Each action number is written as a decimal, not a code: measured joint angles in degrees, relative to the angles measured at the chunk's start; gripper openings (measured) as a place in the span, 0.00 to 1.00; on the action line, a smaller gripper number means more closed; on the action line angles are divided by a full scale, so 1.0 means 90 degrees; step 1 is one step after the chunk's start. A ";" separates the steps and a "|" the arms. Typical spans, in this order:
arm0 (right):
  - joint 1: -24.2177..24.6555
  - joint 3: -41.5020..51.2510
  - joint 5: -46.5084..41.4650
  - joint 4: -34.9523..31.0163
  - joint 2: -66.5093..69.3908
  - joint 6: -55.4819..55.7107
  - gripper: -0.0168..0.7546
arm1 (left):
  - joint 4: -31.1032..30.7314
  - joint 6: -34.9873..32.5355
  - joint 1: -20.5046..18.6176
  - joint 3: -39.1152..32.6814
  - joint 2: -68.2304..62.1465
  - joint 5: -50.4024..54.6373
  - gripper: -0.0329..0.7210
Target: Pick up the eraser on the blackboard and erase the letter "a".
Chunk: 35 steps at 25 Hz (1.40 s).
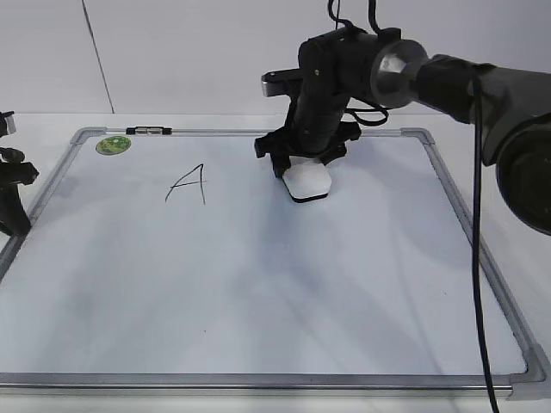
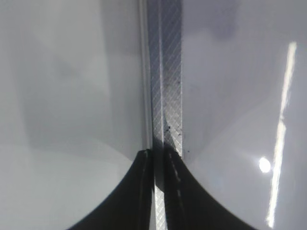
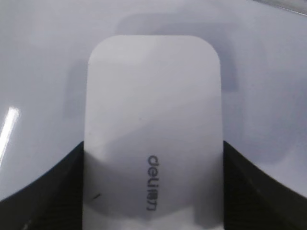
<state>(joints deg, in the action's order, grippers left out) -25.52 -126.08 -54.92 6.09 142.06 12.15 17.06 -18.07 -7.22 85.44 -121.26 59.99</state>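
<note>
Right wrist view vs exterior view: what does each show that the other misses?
Only the right wrist view: the grey lettering on top of the eraser, and the right gripper with its jaws against the eraser's two long sides.

Only the exterior view: the capital "A", the green sticker, the blackboard frame all round, and the left gripper at the left edge. No lowercase "a" is visible.

Both: the white eraser in the right gripper on the board surface.
</note>
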 joint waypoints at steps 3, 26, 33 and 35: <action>-0.0103 0.0000 0.0000 -0.0027 0.0000 -0.0094 0.73 | 0.0000 0.0000 0.0000 0.0000 0.0000 0.0000 0.07; -0.0652 0.0000 0.0077 -0.0104 0.0000 -0.0380 0.73 | 0.0000 0.0000 0.0000 0.0000 0.0000 0.0012 0.07; -0.0037 0.0000 -0.0031 -0.0041 0.0000 -0.0347 0.73 | 0.0009 0.0000 0.0000 0.0000 0.0000 0.0012 0.07; 0.0020 -0.0013 -0.0081 -0.0041 0.0000 -0.0347 0.73 | 0.0009 0.0000 0.0000 0.0000 0.0000 0.0012 0.07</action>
<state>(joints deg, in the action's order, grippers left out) -25.34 -126.20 -55.65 5.72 142.06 9.02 17.14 -18.07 -7.22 85.44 -121.26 60.09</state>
